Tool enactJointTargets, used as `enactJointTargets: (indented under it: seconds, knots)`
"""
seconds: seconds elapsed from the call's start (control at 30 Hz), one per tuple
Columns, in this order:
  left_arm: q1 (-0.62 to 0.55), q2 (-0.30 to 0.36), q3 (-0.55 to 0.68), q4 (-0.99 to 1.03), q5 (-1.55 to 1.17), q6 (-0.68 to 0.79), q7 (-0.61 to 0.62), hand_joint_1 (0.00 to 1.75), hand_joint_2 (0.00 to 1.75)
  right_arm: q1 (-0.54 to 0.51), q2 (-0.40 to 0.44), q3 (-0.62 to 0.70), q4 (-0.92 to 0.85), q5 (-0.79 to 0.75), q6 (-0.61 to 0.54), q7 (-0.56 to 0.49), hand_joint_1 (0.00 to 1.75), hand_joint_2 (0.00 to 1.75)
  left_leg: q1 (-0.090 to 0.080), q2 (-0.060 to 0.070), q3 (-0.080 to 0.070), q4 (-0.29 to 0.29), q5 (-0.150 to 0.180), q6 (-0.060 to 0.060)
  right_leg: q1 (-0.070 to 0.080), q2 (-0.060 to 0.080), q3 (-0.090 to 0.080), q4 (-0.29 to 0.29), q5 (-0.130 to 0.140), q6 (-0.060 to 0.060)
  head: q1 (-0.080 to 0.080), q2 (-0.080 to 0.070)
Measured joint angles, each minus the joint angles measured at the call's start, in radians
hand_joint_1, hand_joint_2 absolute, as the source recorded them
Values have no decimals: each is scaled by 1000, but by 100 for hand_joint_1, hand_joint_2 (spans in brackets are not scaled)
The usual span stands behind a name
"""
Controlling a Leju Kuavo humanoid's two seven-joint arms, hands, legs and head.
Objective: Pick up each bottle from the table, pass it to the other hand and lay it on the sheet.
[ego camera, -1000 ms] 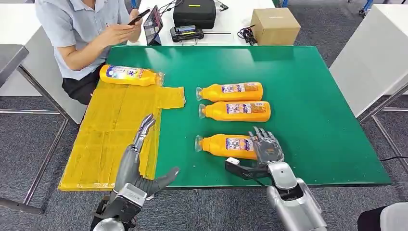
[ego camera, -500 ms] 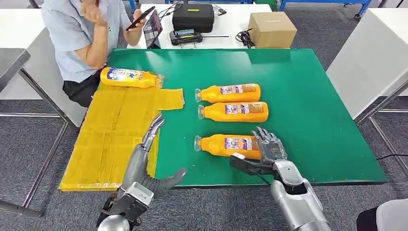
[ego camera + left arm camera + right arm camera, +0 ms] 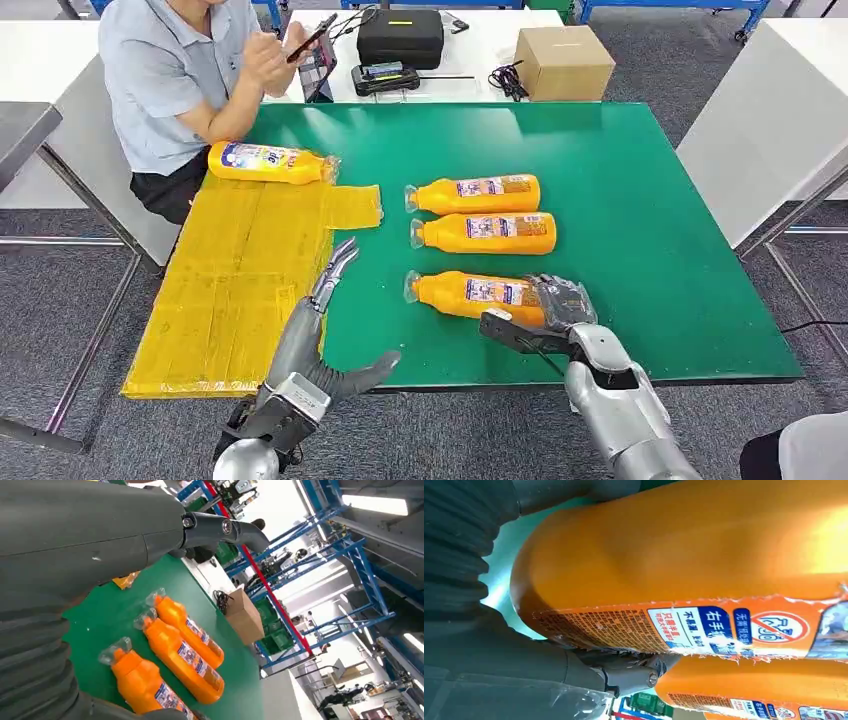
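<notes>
Between the yellow sheet (image 3: 235, 280) and the three bottles on the green table (image 3: 650, 220) there is a bare green strip, and the left hand (image 3: 325, 320) is over its near part. The near bottle (image 3: 470, 293) and middle bottle (image 3: 485, 233) are apart; the middle and far bottle (image 3: 475, 193) lie just beside each other. A person (image 3: 170, 75) sits at the sheet's far corner, beside the bottle on the sheet (image 3: 270, 161).

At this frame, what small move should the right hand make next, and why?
Probably lift the nearest bottle just clear of the green table. The right hand already wraps the bottle's base end, and the right wrist view shows the bottle filling the hand. The left hand waits open beside the yellow sheet, apparently ready to receive it.
</notes>
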Motion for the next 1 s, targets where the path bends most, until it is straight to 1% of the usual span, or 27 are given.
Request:
enactJointTargets:
  seconds: [0.07, 0.1, 0.13, 0.43, 0.5, 0.53, 0.6, 0.63, 0.7, 0.77, 1.0]
  knots:
    - [-3, 1, -1, 5, 1, 0, 0, 0, 175, -5, 0, 1, 7, -3, -3, 0, 166, 175, 0, 0, 0, 0, 0, 0, 0, 0, 2, 0, 0, 0, 0, 0]
    - [-3, 1, -1, 7, 1, 0, 0, 0, 175, -6, 0, 1, 10, -4, -5, -2, 173, 175, 0, 0, -1, 0, 0, 0, 0, 0, 5, 0, 0, 0, 0, 0]
    - [-4, 1, -2, 8, 1, 0, 0, 0, 175, -6, 0, 1, 11, -5, -6, -2, 175, 175, 0, 0, -1, 0, 0, 0, 0, 0, 5, 0, 0, 0, 0, 0]
    - [-6, 1, -2, 14, 29, 6, -19, 0, 175, -6, 0, 1, 18, -22, -21, -5, 175, 175, 0, 0, -1, 0, 0, 0, 0, 0, 6, 0, 0, 0, 0, 0]
    - [-6, 1, 0, 14, 64, 6, -27, 0, 175, -2, 1, -1, 18, -61, -28, -38, 175, 175, 0, 0, -1, 0, 0, 0, 0, 0, 5, 0, 0, 0, 0, 0]
    - [-6, 1, 1, 14, 91, 10, -32, 0, 175, 1, 1, -3, 16, -107, -24, -67, 175, 175, 0, 0, -1, 0, 0, 0, 0, 0, 5, 0, 0, 0, 0, 0]
    - [-6, 1, 7, 16, 169, 16, -23, 0, 175, 27, -3, -19, -4, -225, -12, -152, 175, 175, 0, 0, -1, 0, -1, 0, 0, 0, 1, 0, -1, 0, 0, 0]
    - [-6, 0, 11, 19, 211, 20, -10, 0, 175, 45, -5, -27, -24, -289, 0, -187, 175, 175, 0, -1, -2, 0, -2, -1, 0, 0, 5, 0, -1, 0, 0, 0]
    - [-9, 0, 18, 32, 300, 32, 21, 0, 175, 87, -5, -40, -76, -391, 27, -235, 175, 175, 0, 0, -3, 0, -2, -1, 0, 0, 4, 0, 0, 0, 0, 0]
    - [-10, -2, 26, 45, 365, 45, 36, 0, 175, 128, -3, -51, -136, -463, 46, -258, 175, 175, 0, 0, -5, 0, -2, -1, 0, 0, 3, 0, 0, 0, 0, 0]
    - [-8, -8, 49, 78, 520, 61, 58, 0, 175, 213, 24, -71, -274, -560, 75, -294, 175, 175, 0, -1, -13, 0, -1, -1, 0, 0, -3, 1, 0, 0, 0, 0]
